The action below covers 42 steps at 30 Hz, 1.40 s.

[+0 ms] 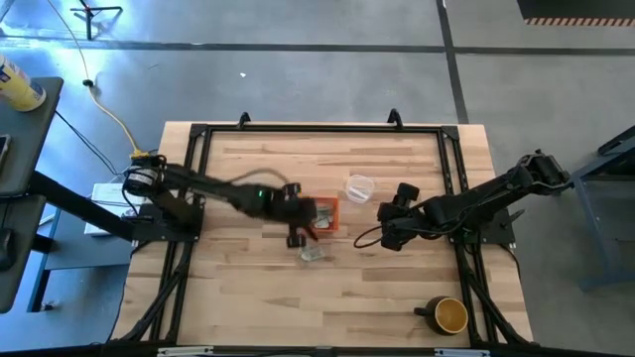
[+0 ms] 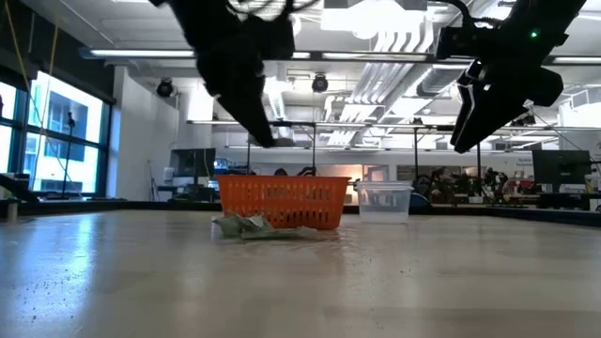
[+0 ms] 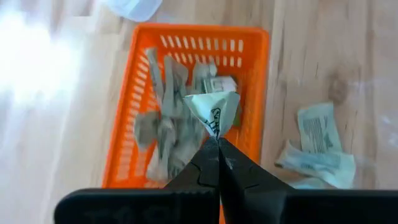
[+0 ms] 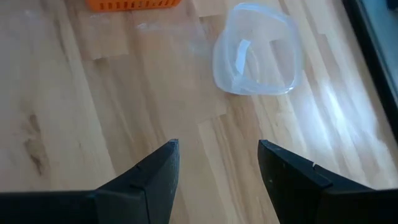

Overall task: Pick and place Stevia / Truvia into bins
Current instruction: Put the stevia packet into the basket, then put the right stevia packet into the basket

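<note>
One sachet (image 3: pixel 214 112) is pinched tight by the left gripper (image 3: pixel 217 149) and held up over the orange bin (image 3: pixel 252 43), likely so that it can be dropped in with the others. A few sachets (image 3: pixel 317 149) are left on the table (image 1: pixel 248 297) just beside the bin. The right gripper (image 4: pixel 217 155) is kept half open and empty near the clear cup (image 4: pixel 255 50).

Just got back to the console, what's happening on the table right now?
The left gripper is shut on a sachet and holds it over the orange bin, which already has several sachets in it. A few loose sachets lie on the table beside the bin. The right gripper hangs open above the table near the clear plastic cup, holding nothing.
</note>
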Each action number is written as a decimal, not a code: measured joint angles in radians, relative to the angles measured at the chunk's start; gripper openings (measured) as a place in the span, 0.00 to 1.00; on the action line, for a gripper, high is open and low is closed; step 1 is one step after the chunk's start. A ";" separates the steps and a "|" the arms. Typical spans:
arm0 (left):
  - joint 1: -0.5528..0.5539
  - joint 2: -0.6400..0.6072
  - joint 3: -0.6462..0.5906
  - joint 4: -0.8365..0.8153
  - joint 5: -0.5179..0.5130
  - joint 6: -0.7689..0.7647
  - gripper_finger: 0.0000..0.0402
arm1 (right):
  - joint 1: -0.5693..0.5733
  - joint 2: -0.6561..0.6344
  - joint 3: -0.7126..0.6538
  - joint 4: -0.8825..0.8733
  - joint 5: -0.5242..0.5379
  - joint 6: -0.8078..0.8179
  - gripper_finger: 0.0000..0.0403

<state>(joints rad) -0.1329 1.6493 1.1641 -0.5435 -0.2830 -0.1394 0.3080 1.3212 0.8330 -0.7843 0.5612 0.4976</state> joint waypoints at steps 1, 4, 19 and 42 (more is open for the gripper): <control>0.034 0.001 0.000 0.016 0.057 0.024 0.08 | 0.000 0.000 0.000 0.004 -0.008 0.001 0.52; 0.107 0.013 0.000 0.051 0.158 0.033 0.11 | 0.000 0.000 0.000 0.012 -0.008 0.014 0.52; 0.024 -0.042 -0.001 -0.156 0.248 0.009 0.70 | -0.014 0.000 0.000 0.118 -0.040 -0.153 0.52; -0.400 -0.131 -0.094 -0.210 0.090 -0.582 0.54 | -0.047 0.456 0.217 0.574 -0.476 -0.550 0.52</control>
<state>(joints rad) -0.5332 1.5187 1.0700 -0.7532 -0.1928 -0.7209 0.2611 1.7772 1.0500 -0.2100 0.0848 -0.0528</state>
